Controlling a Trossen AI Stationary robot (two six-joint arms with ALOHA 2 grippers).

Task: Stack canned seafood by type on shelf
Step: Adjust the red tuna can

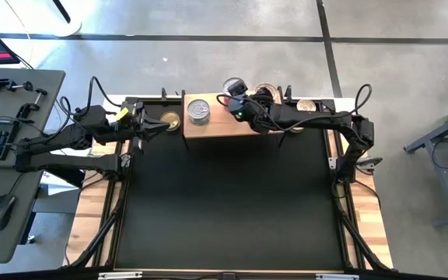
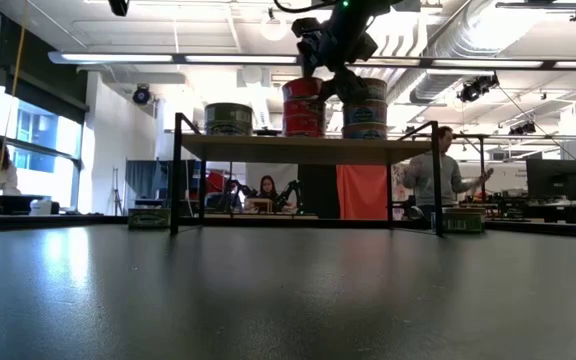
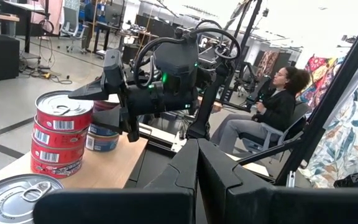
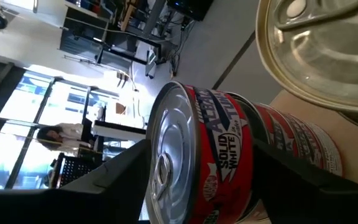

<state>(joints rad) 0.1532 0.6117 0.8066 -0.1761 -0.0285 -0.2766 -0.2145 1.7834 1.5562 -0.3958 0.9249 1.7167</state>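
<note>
Four red-labelled round flat tins [image 3: 59, 134] stand stacked upright, lids up, on the light-brown wooden shelf [image 2: 303, 149] raised on thin black legs. The right gripper [image 4: 185, 180] straddles the top tin, fingers parted on either side. A bluish stack [image 2: 365, 110] stands beside it; one greenish tin [image 2: 228, 118] sits apart. The left gripper [image 1: 142, 124], pincer narrow, waits near the shelf's end.

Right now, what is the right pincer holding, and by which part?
It cannot be told: the right pincer sits around the top red can, contact unclear.
</note>
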